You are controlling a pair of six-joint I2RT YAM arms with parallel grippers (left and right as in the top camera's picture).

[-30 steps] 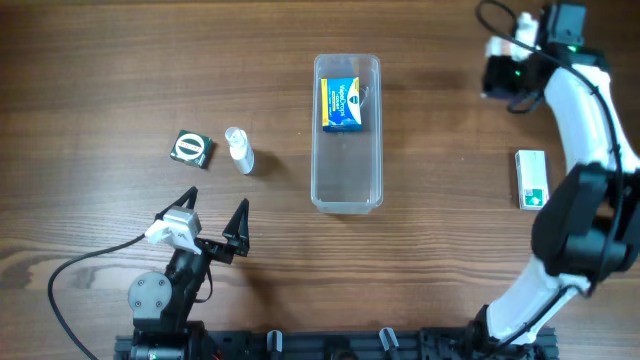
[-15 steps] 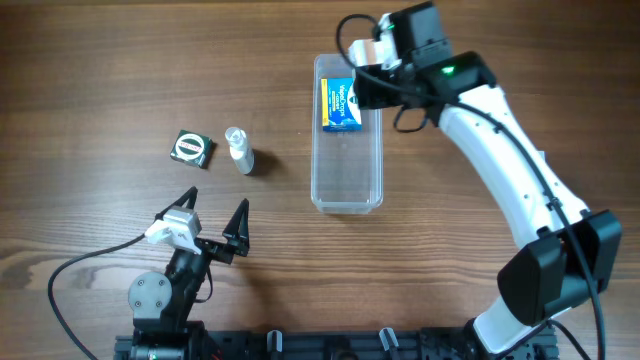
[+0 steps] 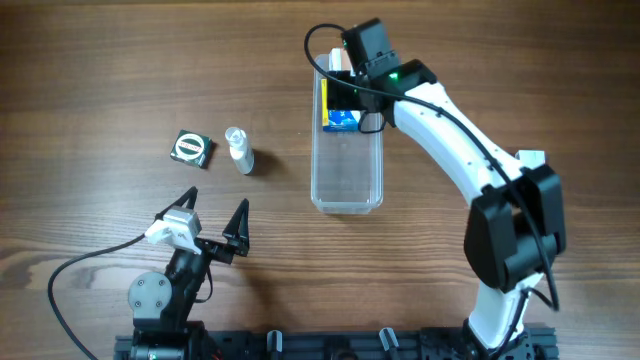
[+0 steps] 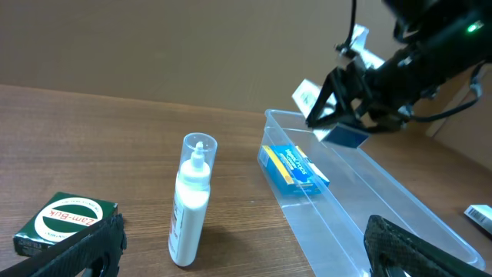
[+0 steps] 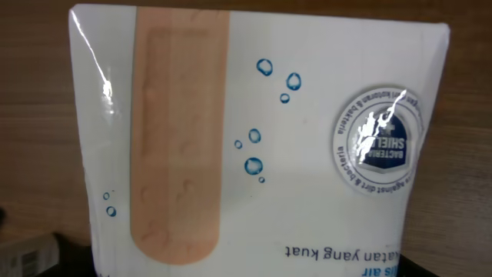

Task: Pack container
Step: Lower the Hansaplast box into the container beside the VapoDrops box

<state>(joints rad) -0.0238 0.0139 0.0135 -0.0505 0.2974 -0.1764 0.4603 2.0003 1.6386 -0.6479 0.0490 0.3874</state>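
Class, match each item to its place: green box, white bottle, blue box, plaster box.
Items:
1 green box
2 white bottle
3 blue box
4 plaster box

Places:
A inside the clear tub
B held by the right end effector
C farthest left
D between the green box and the clear tub

Pairs: 1-C, 2-D, 3-A, 4-B

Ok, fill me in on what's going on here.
The right arm holds a plaster box in its jaws over the far end of the container, where a blue box already lies. The left arm sits at the near edge, jaws open. A bottle and green box lie outside.
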